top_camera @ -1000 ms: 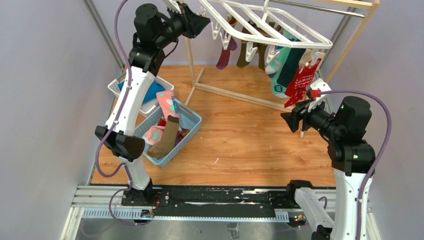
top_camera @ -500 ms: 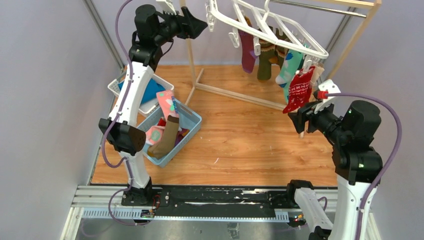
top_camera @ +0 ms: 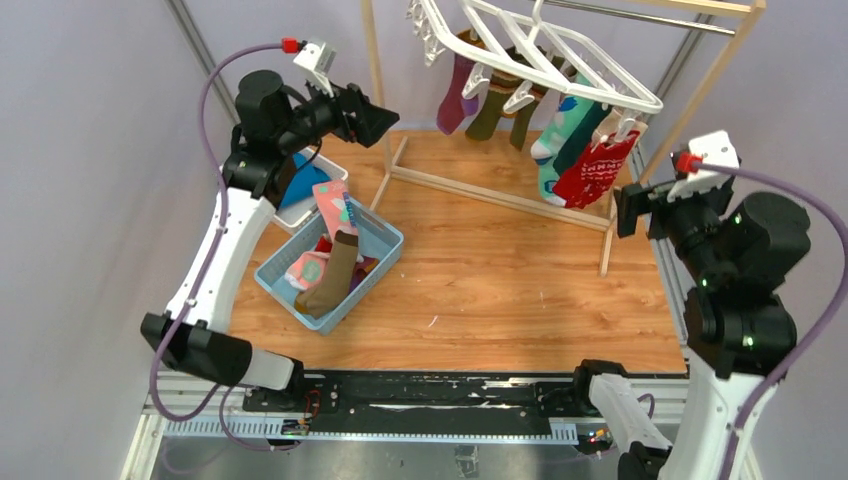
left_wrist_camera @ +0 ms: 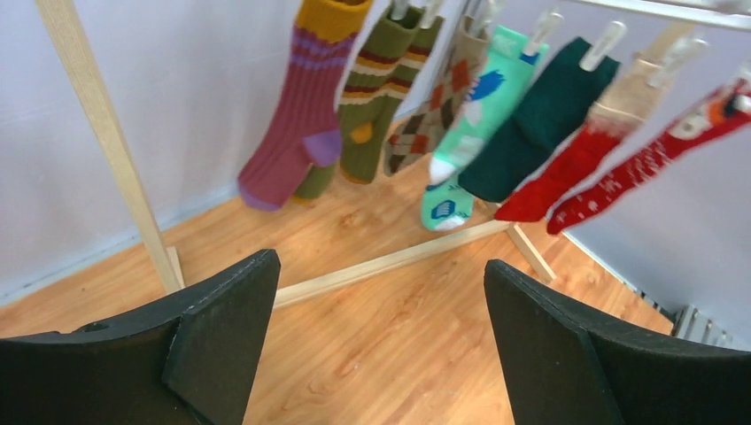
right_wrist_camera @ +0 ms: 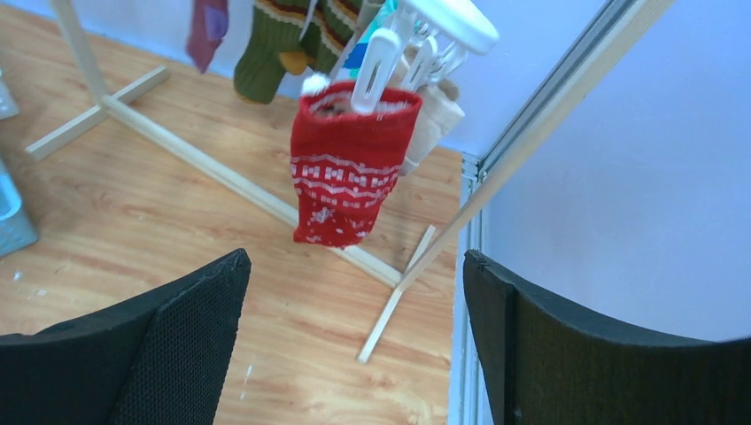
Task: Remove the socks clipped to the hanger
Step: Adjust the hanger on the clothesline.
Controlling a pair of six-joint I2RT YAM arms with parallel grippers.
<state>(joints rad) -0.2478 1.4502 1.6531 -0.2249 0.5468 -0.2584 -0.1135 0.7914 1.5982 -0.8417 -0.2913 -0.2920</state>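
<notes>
The white hanger [top_camera: 560,55] hangs tilted from the metal rod at the back. Several socks are clipped under it: purple [top_camera: 455,95], olive striped [top_camera: 490,105], teal [top_camera: 560,140] and red patterned [top_camera: 592,168]. My left gripper [top_camera: 380,115] is open and empty, left of the hanger and apart from it. Its wrist view looks between the jaws [left_wrist_camera: 381,266] at the purple sock [left_wrist_camera: 297,124], the olive socks [left_wrist_camera: 376,97] and a teal sock [left_wrist_camera: 469,115]. My right gripper [top_camera: 628,210] is open and empty, right of and below the red sock [right_wrist_camera: 350,173], which a white clip [right_wrist_camera: 376,66] holds.
A blue basket [top_camera: 380,272] at mid left holds several socks. Behind it is a white basket [top_camera: 298,217] with a blue cloth. The wooden rack's floor rail [top_camera: 500,195] and slanted right leg [top_camera: 690,100] frame the hanger. Walls close in on both sides.
Both grippers have opened wide. The left one dropped down and left, away from the hanger's end. The right one drew back to the right, away from the red sock. The hanger swung.
</notes>
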